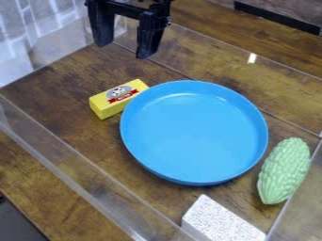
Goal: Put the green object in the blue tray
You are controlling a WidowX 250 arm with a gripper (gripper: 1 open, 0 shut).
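So far only the approach is in hand: the end effector point(130, 40) hangs fingers apart, empty, behind the blue tray point(151, 151). Next it must cross to the green object point(284, 170) lying on the desk just right of the tray's rim.

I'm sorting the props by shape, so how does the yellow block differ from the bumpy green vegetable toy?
The yellow rectangular block is boxy with flat faces and a printed label on top; the pale green bumpy vegetable toy is an oval with tapered ends and ridged skin. The block lies left of the round blue plastic tray, the toy to its right. The toy looks larger. Both rest on the wooden table, outside the tray.
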